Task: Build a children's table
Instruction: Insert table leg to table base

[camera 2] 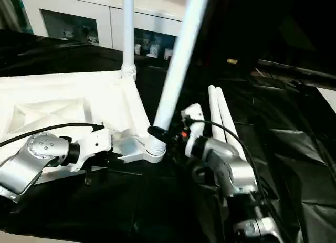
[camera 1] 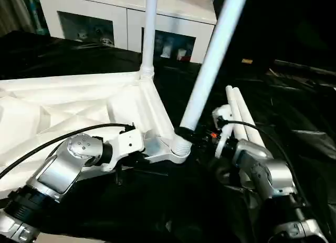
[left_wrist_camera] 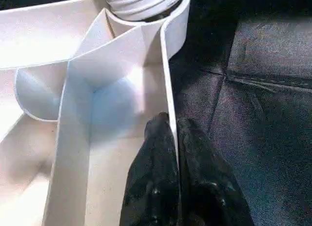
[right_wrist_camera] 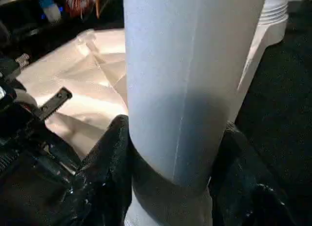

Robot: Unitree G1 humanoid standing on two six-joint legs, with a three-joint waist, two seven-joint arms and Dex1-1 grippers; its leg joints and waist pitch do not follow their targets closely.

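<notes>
Silver forearms are reaching over the black-draped worktop (camera 1: 294, 96), where the children's table top (camera 1: 63, 104) is lying underside up. One leg (camera 1: 148, 33) is standing in the far corner; two spare legs (camera 1: 239, 114) are waiting alongside. Clamping the rim, the left end effector (left_wrist_camera: 173, 138) is steadying the top while the right end effector (camera 1: 195, 131) is gripping a tilted leg (camera 1: 210, 64) at the near socket (camera 1: 180, 147). Next, probably: straightening and pressing it home.

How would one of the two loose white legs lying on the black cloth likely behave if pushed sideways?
The loose legs are smooth round tubes, so one would probably roll. They look hollow plastic, likely light and stiff. The black cloth is wrinkled, which might stop it.
</notes>
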